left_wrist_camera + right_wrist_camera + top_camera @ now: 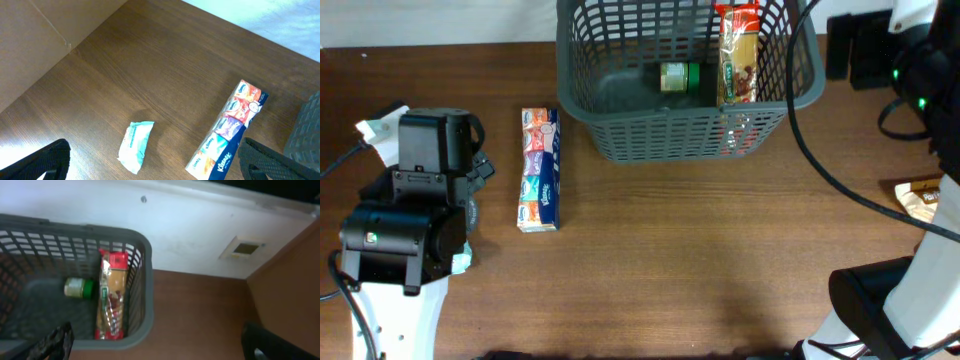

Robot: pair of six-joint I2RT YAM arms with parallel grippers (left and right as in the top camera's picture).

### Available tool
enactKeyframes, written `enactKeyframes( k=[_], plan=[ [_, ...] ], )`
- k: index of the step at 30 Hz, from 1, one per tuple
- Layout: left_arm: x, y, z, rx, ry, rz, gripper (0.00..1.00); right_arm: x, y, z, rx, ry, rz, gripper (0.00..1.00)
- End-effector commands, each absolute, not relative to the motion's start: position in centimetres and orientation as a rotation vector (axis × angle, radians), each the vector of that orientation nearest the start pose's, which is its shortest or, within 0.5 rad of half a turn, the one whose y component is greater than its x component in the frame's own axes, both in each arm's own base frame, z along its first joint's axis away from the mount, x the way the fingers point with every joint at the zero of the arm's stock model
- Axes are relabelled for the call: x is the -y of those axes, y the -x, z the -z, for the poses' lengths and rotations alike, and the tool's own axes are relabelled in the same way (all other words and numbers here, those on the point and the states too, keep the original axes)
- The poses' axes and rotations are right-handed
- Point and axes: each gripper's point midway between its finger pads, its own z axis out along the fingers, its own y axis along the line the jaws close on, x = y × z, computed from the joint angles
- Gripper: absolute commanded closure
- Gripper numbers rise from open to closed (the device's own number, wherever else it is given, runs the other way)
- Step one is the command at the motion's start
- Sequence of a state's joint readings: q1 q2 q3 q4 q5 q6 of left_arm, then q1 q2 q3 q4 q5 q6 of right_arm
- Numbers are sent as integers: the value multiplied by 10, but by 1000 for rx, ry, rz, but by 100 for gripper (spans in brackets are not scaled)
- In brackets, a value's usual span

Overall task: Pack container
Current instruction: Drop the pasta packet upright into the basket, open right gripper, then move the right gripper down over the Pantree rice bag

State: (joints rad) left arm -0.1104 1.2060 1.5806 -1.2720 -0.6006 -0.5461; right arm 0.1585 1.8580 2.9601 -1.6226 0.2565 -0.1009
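Two items lie inside the container [680,135], which stands at the far edge of the surface [720,250]. One is a small jar with a green lid [678,77], on its side on the floor. The other is a long red-topped packet [738,60] along the right wall, just beside the jar. Outside the container, near its front left corner, a strip of Kleenex tissue packs [540,170] lies flat. Further left of the container, apart from the tissues, lies a small white and teal sachet [136,146]. The left gripper [155,162] hangs above that stretch, jaws spread wide and empty. The right gripper [160,342] hovers to the right of the container, jaws likewise spread with nothing between them. A brown packet [920,197] lies well right of the container, partly hidden.
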Motion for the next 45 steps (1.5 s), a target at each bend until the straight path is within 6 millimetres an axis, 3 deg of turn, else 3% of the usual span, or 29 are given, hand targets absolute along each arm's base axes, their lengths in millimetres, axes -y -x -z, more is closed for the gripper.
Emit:
enactKeyframes(
  k=[1,8,13,17,20,24,28,31,34,36,38,41,45],
  plan=[
    [-68,-274,-343,-2162,751,-396,0,1,-368,-490,-2085,44,317,1],
    [-68,-274,-343,-2162,751,-396,0,109,-336,-476,-1994,-740,541,1],
    [-68,-274,-343,-2162,751,-396,0,157,-324,-457,-1948,-1021,524,1],
    [-68,-274,-343,-2163,751,-396,0,189,-307,-428,-1922,-1294,405,1],
    [-68,-274,-343,-2162,751,-396,0,219,-280,-391,-1906,-1567,322,1],
    [-68,-274,-343,-2162,751,-396,0,238,-259,-344,-1977,-1769,214,1],
    [-68,-274,-343,-2163,750,-396,0,247,-244,-308,-2124,-1808,213,1],
    [-68,-274,-343,-2163,750,-396,0,254,-255,-286,-2443,-1424,279,1],
    [-68,-274,-343,-2163,750,-396,0,243,-277,-271,-2558,-1194,147,1],
    [-68,-274,-343,-2163,750,-396,0,241,-283,-265,-2594,-1111,137,1],
    [-68,-274,-343,-2163,750,-396,0,254,-281,-261,-2605,-1087,235,1],
    [-68,-274,-343,-2163,750,-396,0,279,-258,-261,-2646,-1097,516,1],
    [-68,-274,-343,-2163,750,-396,0,287,-253,-264,-2631,-1114,580,1]
  ],
)
